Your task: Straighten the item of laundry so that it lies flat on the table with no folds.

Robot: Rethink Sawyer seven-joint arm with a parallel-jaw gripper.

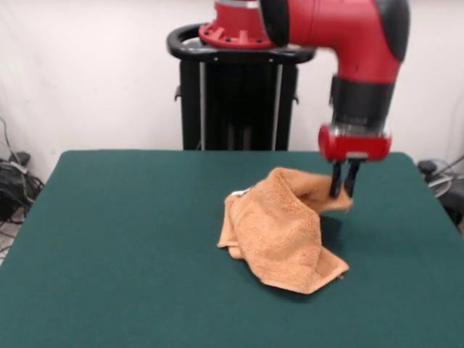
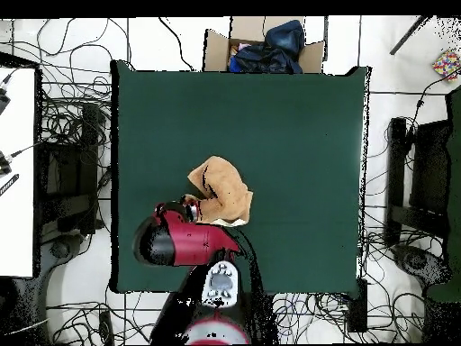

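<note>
While the towel point(image 1: 279, 230) lies bunched near the table's middle, the gripper point(image 1: 344, 190) pinches one raised edge of it.

Because the cloth has to end up flat, the hold sits at the towel's far edge, on the side toward the pedestal point(image 1: 238, 94), where the two dark fingers close narrowly on a lifted flap; judging by that, this is a grasp meant to draw the layers apart. The towel is orange-tan terry, soft and nubby, doubled over itself into a rumpled, roughly triangular heap with a small white tag showing at its far edge. The table point(image 1: 123, 246) has a dark green, felt-like top, matte and much broader than the cloth.
</note>
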